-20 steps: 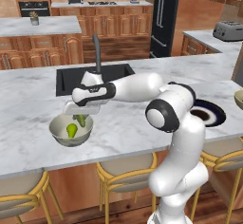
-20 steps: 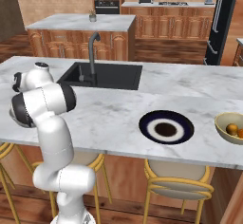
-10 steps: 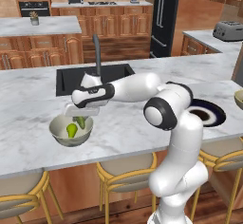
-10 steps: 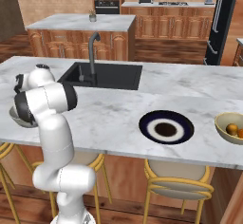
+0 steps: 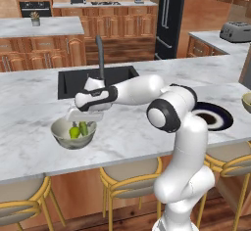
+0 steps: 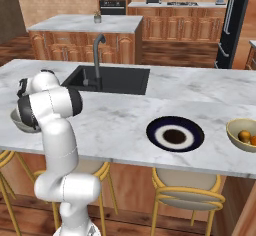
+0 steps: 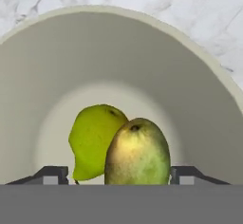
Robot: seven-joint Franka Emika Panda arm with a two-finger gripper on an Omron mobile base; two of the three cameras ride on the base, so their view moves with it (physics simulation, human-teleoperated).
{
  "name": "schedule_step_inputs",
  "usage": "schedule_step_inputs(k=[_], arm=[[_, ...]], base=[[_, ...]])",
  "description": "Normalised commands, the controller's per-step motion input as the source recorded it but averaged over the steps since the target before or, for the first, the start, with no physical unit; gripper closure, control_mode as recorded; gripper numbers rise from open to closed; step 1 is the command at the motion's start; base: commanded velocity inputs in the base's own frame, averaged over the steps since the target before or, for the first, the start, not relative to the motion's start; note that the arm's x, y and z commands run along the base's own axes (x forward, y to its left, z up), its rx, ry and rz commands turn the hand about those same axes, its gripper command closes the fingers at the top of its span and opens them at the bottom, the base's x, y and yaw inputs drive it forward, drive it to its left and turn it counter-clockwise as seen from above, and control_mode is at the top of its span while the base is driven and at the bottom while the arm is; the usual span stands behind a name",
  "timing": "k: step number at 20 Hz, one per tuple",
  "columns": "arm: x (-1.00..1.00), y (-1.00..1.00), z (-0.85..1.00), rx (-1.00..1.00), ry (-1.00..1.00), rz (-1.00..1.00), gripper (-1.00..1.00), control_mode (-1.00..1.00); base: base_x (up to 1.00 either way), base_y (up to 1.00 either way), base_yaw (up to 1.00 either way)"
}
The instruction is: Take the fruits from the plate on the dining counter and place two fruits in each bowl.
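Hand view crops the spread gripper astride pear and perhaps mango.

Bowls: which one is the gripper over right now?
The bowl left of the sink, holding the green pear and yellow-green fruit. The gripper hangs over it, open; the other bowl holds orange fruits.
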Motion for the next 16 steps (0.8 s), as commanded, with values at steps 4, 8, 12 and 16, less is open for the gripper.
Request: schedule_step_inputs(k=[4,8,12,16], arm=[[0.00,0.00,-0.02,0.00,0.00,0.00,-1.00,-1.00],[-0.05,0.01,0.21,0.00,0.01,0.00,-1.00,-1.00],[-0.26,0.00,0.42,0.00,0.05,0.00,-1.00,-1.00],[-0.43,0.00,0.49,-0.01,0.04,0.00,-1.00,-1.00]], base=[[0.00,0.00,0.00],[0.00,0.00,0.00],[0.00,0.00,0.00],[0.00,0.00,0.00]])
